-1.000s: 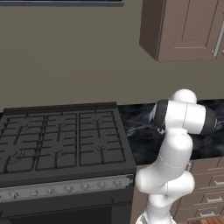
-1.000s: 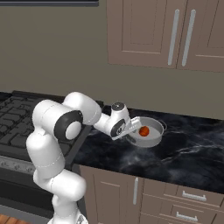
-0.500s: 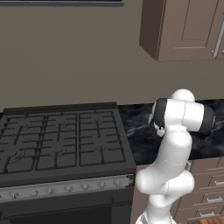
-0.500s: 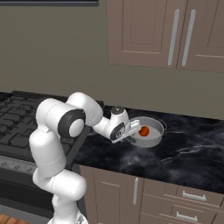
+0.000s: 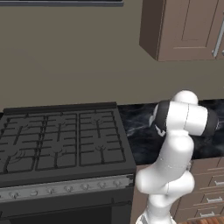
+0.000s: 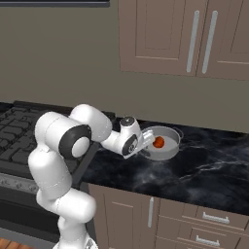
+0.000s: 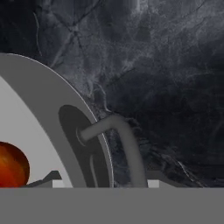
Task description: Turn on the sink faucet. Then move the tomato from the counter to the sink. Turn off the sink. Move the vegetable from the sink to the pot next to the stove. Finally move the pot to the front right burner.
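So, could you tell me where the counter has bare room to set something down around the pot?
The counter is bare right of the pot, out to the frame edge, and in front of it down to the drawer fronts. Between the pot and the stove it is crowded: the arm and tool sit at the pot's rim, with the tomato inside.
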Motion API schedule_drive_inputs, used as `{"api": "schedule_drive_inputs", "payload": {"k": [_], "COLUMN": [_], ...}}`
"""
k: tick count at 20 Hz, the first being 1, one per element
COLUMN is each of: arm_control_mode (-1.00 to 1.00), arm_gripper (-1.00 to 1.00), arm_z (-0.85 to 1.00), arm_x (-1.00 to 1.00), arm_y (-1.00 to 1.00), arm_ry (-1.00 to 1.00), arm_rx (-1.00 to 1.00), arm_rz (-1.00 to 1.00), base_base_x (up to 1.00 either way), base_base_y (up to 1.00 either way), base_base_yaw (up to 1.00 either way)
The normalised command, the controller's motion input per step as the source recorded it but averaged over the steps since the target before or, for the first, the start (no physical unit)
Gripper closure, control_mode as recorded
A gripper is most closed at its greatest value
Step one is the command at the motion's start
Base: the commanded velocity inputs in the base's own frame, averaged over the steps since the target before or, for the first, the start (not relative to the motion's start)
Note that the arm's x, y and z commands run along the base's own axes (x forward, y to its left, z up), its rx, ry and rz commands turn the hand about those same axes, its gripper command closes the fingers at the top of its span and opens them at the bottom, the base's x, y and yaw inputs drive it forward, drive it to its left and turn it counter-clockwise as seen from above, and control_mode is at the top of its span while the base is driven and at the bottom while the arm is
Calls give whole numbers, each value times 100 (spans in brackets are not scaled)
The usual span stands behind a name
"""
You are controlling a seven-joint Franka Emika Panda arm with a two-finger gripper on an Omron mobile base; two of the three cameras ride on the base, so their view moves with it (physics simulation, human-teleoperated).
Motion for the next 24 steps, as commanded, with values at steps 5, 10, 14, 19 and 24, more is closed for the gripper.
{"api": "schedule_drive_inputs", "payload": {"k": [5, 10, 14, 19, 24], "arm_control_mode": [-100, -100, -100, -100, -100], "arm_gripper": [100, 100, 100, 100, 100], "arm_z": [45, 26, 17, 10, 1], "arm_x": [-14, -13, -8, -5, 0], "arm_y": [83, 100, 100, 100, 100], "arm_ry": [-7, 0, 0, 1, 5], "arm_rx": [-8, -1, 0, 0, 0], "arm_rz": [0, 1, 6, 7, 6], "base_base_x": [0, 0, 0, 0, 0], "base_base_y": [0, 0, 0, 0, 0], "base_base_yaw": [0, 0, 0, 0, 0]}}
